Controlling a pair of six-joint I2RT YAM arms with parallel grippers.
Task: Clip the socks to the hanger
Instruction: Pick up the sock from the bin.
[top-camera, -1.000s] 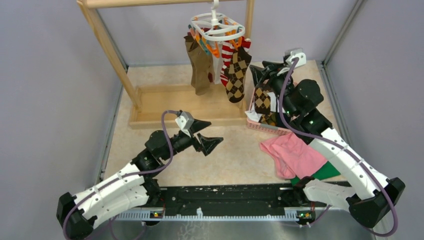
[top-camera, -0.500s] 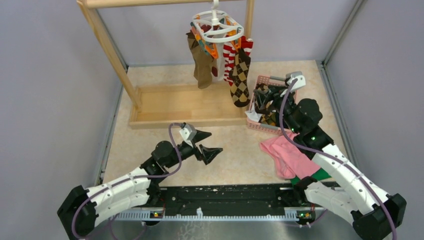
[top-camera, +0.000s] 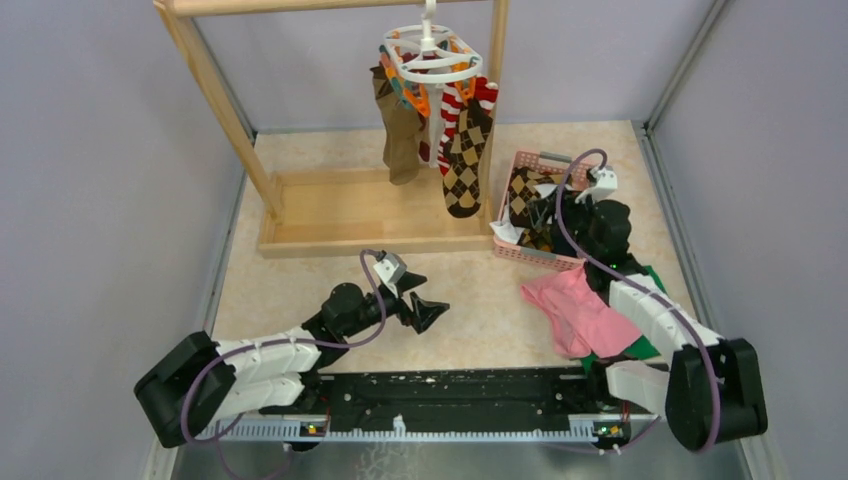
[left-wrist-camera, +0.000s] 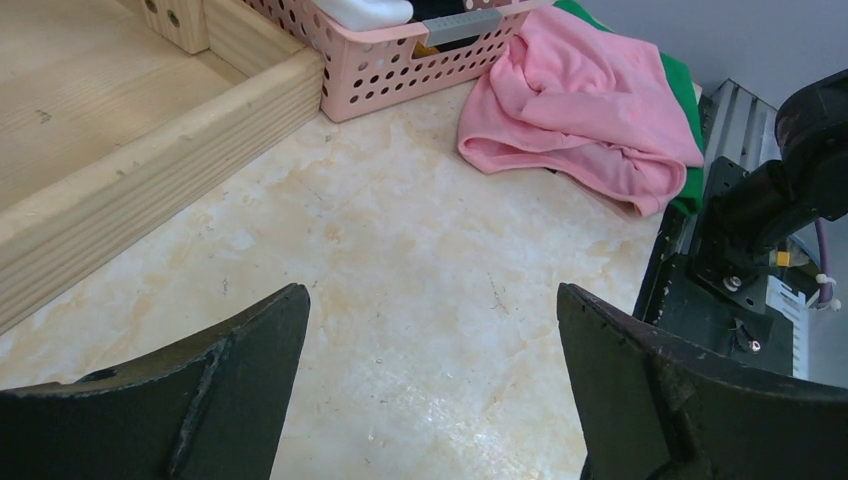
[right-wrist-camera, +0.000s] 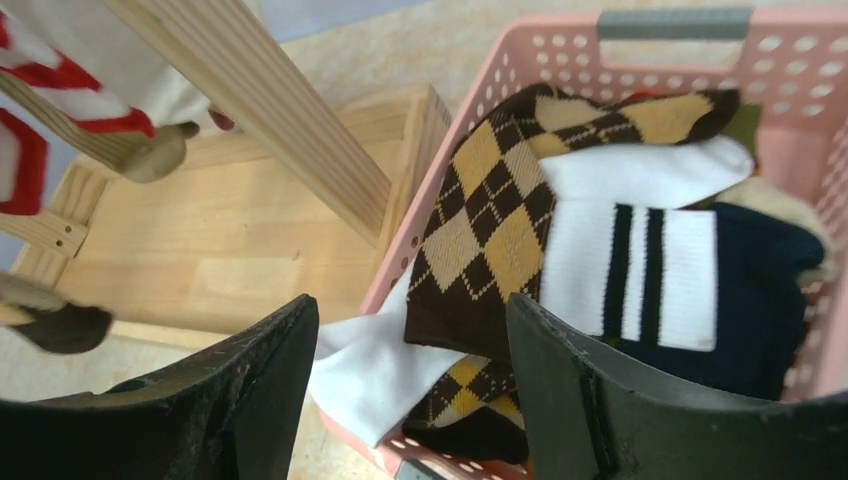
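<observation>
A white ring hanger (top-camera: 430, 55) hangs from a wooden rack (top-camera: 215, 85) at the far edge of the bench (top-camera: 300, 275). Four socks (top-camera: 463, 165) show clipped to it: one brown, one white and dark red, one red-striped, one argyle. Just right of the rack post, a pink basket (right-wrist-camera: 480, 90) holds more. The right fingers (right-wrist-camera: 240, 390) hover parted above them, gripping nothing. The left fingers (left-wrist-camera: 230, 370) gape wide and empty over bare mid-bench, near one pink cloth (left-wrist-camera: 590, 110).

top external: high behind arm bases, looks down on whole table (top-camera: 470, 300) | left wrist: low, looks past left tool (left-wrist-camera: 432, 300) | right wrist: close, pink basket (right-wrist-camera: 700, 50) just beyond right tool (right-wrist-camera: 410, 310) | shared: pink basket
</observation>
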